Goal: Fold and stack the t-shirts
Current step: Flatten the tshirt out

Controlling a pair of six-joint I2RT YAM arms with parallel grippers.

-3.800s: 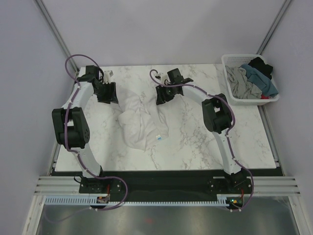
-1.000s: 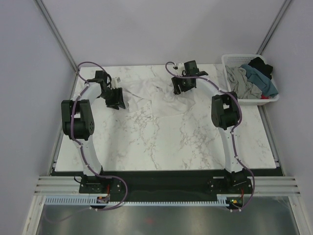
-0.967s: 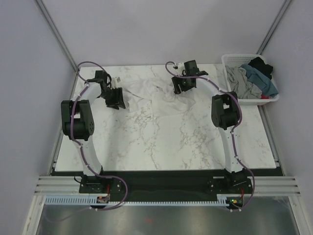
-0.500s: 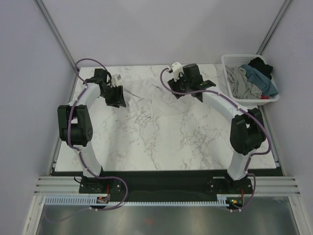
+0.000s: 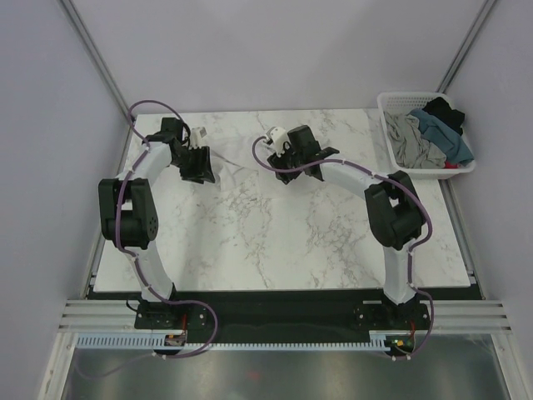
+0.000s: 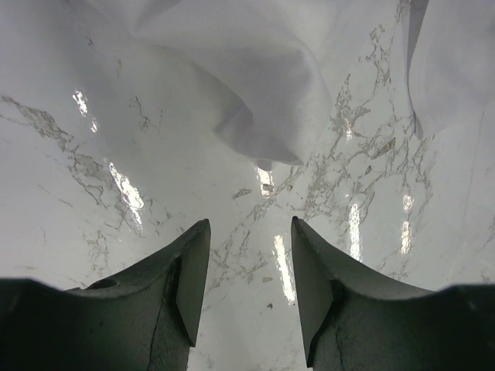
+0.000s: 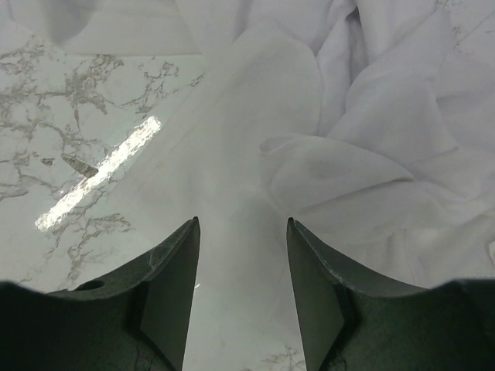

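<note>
T-shirts, five by my count: one white t-shirt [image 7: 371, 139] is out on the marble worktop [image 5: 275, 242], and four more are heaped in the white lattice basket [image 5: 387, 104]. In there we have a grey t-shirt [image 5: 408, 142], a teal-blue t-shirt [image 5: 447, 143], a red one just showing under it, and a black t-shirt [image 5: 441, 108] at the basket's far end. The white one lies rumpled well apart from the basket, off toward the left arm's side of it, between the two end effectors. The left end effector [image 6: 249, 232] has its fingers spread fairly wide with nothing between them, and it sits over bare marble, a loose fold of white fabric just beyond the tips. The right end effector [image 7: 241, 228], the nearer of the two to the basket, is spread as well and grips nothing. It's directly over white cloth, with creased folds bunched past its tips. Whether those tips touch the cloth, I can't tell.
</note>
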